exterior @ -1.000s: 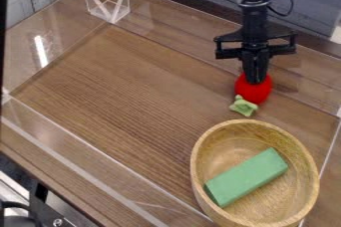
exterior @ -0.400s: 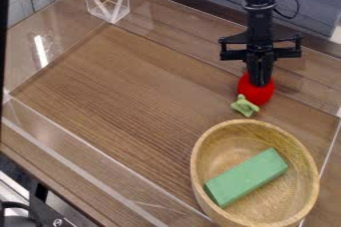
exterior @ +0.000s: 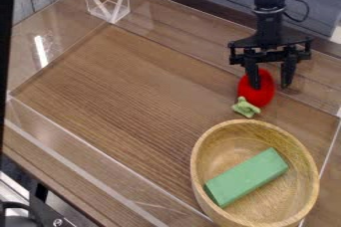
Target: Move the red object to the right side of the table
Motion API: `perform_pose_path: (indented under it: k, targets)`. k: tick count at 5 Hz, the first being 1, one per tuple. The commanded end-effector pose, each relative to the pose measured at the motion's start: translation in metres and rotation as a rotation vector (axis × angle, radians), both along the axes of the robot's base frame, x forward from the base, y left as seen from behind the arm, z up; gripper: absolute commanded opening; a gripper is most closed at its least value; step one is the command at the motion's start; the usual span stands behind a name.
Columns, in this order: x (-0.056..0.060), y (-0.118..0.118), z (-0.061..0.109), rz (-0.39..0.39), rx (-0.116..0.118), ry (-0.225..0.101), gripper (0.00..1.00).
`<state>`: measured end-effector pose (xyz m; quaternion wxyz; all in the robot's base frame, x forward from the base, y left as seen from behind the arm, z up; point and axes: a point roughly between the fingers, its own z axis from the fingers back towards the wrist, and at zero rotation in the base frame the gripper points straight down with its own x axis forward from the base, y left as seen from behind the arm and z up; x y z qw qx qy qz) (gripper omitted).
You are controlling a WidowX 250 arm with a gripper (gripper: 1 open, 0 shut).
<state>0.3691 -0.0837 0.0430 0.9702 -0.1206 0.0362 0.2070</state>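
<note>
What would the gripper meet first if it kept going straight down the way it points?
Most likely the red object, which sits directly under the gripper, between its open jaws. Just below that lies the table. Depth is hard to judge from this single view.

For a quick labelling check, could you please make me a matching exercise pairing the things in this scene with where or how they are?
Things:
1. red object
2. green block
3. gripper
4. bowl

States:
A. lying inside the bowl
B. open, fingers either side of the red object
C. on the table just beyond the bowl's far rim
D. near the table's front right corner

Pairs: 1-C, 2-A, 3-B, 4-D
</note>
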Motion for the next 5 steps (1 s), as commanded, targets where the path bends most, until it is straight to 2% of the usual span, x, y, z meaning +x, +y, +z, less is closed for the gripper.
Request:
perform_pose_path:
  k: [1, 2, 4, 5]
  targets:
    - [-0.003, 0.002, 0.026, 0.008, -0.027, -0.047, 1.00]
    - [-0.011, 0.019, 0.048, 0.040, -0.042, -0.086, 1.00]
    - [0.004, 0.065, 0.103, 0.052, -0.074, -0.164, 1.00]
    - [0.002, 0.075, 0.119, 0.027, -0.080, -0.182, 1.00]
